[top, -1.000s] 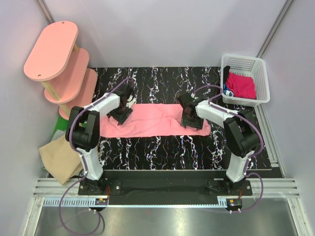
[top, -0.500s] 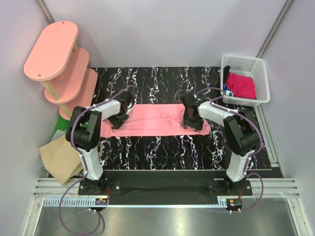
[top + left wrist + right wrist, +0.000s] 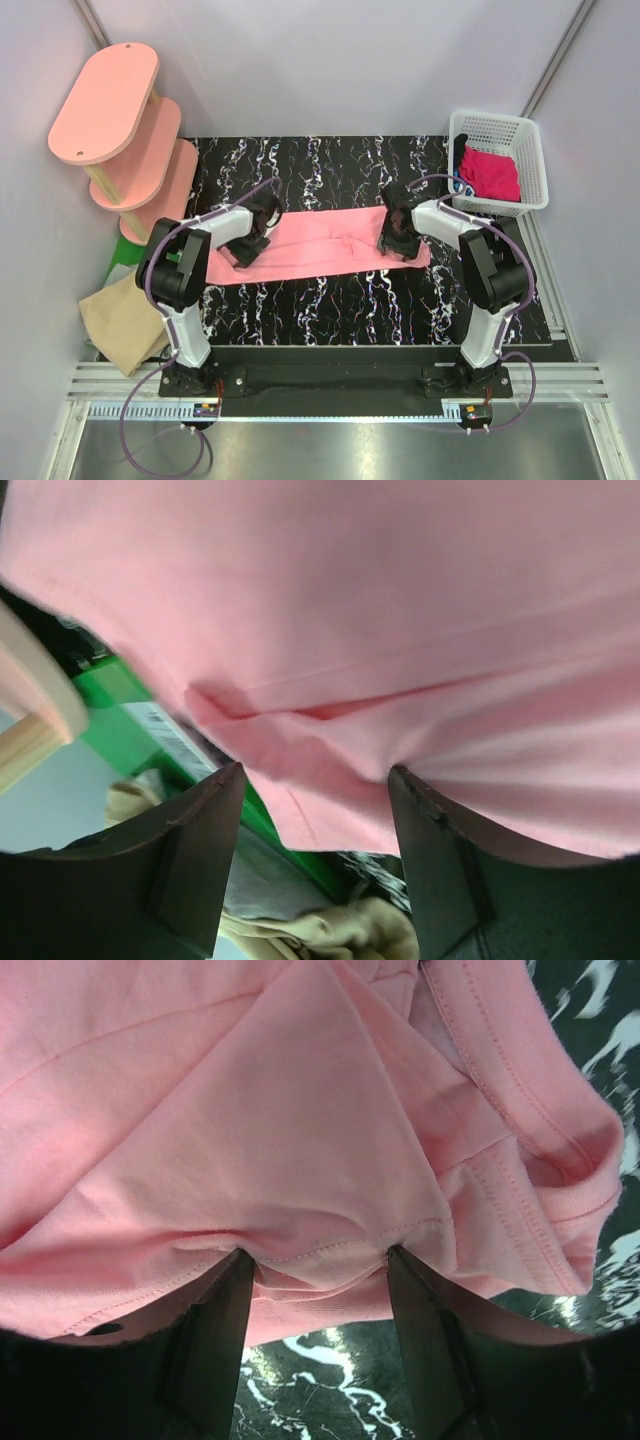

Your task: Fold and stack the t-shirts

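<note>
Two hands down on the salmon-pink t-shirt (image 3: 320, 245)

The tan t-shirt (image 3: 120, 320) is heaped off the surface's (image 3: 330, 300) left edge. The left hand (image 3: 250, 240) and right hand (image 3: 395, 235) are at the ends of the pink band, both with fingers spread and gripping nothing. The magenta t-shirt (image 3: 490, 172) lies in the basket (image 3: 500, 122).

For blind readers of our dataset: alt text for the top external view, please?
A pink t-shirt lies as a long strip across a marbled table, the left gripper at its left end and the right gripper at its right end. A white basket holding a magenta shirt sits far right; pink shelves and a tan shirt, far left.
</note>
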{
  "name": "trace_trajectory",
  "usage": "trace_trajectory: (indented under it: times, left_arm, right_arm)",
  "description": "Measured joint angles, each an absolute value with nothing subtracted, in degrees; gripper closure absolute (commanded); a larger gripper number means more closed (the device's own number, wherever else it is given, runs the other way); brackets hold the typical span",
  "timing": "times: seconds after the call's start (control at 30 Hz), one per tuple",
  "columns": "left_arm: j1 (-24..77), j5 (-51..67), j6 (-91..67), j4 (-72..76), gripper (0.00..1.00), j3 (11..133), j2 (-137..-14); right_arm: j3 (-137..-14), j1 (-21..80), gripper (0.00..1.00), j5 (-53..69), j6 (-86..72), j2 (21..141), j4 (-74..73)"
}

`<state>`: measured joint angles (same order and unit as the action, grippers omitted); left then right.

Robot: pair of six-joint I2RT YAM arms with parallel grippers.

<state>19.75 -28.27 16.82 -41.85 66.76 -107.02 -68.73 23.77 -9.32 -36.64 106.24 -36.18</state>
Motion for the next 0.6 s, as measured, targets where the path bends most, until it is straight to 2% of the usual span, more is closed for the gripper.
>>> trace_trajectory:
  times: [0.2, 0.33, 0.6]
  left_arm:
    - [25.21, -15.86, 15.16, -48.45, 0.34, 66.94, -104.22]
    - [25.34, -8.95, 15.31, -51.42, 0.34, 67.4, -103.46]
    - [25.04, -0.14, 17.08, -54.13, 0.35, 68.36, -106.85]
  right_arm:
    - [-78.5, 18.61, 0.39, -9.56, -33.36, 113.21, -39.2]
    - [-87.53, 16.95, 0.45, -10.02, -31.16, 119.31, -40.93]
    - [-106.17, 16.47, 0.44, -11.97, -27.09, 131.02, -44.86]
